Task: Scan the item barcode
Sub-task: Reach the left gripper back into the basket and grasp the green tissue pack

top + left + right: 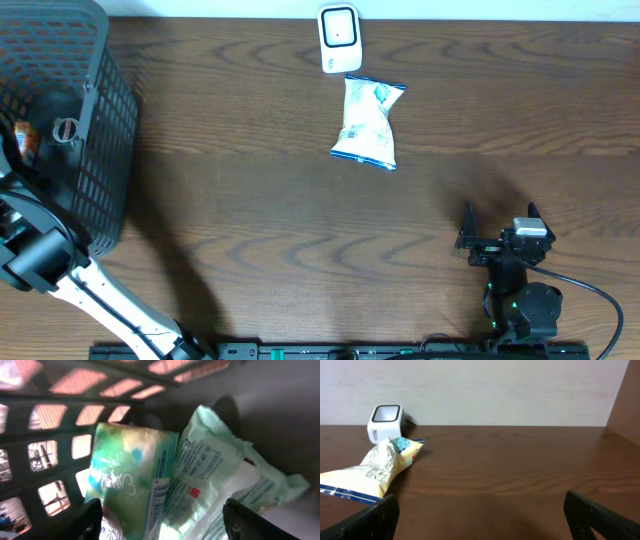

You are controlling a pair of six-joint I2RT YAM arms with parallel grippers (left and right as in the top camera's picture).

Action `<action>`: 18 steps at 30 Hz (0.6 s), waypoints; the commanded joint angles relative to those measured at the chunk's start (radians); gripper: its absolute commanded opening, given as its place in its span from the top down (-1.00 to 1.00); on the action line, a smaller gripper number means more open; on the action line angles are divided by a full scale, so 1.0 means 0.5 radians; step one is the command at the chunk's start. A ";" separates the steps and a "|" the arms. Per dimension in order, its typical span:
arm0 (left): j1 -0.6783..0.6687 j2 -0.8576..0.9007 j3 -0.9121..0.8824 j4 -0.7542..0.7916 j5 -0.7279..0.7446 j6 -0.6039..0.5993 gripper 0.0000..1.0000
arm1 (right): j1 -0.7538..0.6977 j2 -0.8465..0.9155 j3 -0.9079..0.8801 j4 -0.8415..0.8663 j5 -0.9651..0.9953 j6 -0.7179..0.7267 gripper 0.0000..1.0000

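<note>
left pincer (162, 512) inside basket (50, 425) over green packets (130, 475), right pincer (480, 505) spread

We find no word we can read outright. In the basket (55, 425), the green packet (127, 480) bears large white script, blurred past reading, and a barcode strip (159, 497) along its right edge; the pale packet (210, 470) right of it carries illegible fine print and a small red mark (194, 492).

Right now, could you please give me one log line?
left gripper: open, in basket at green packet | right gripper: open | snack bag beside scanner
</note>
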 commanded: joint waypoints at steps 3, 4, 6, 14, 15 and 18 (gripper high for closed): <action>0.058 0.016 -0.124 0.030 -0.011 0.005 -0.30 | -0.005 -0.013 -0.005 -0.006 0.003 -0.014 -0.98; 0.066 0.016 -0.127 0.029 -0.011 0.005 -0.20 | -0.005 -0.012 -0.005 -0.006 0.003 -0.014 -0.98; 0.077 0.016 -0.126 0.027 -0.011 0.007 0.16 | -0.005 -0.012 -0.005 -0.006 0.003 -0.014 -0.99; 0.070 -0.076 -0.074 -0.011 0.067 0.045 0.85 | -0.005 -0.013 -0.005 -0.006 0.003 -0.014 -0.99; 0.066 -0.111 -0.066 -0.011 0.110 0.044 0.86 | -0.005 -0.012 -0.005 -0.006 0.003 -0.014 -0.99; 0.063 -0.272 -0.065 0.015 0.319 0.043 0.86 | -0.005 -0.013 -0.005 -0.006 0.003 -0.014 -0.99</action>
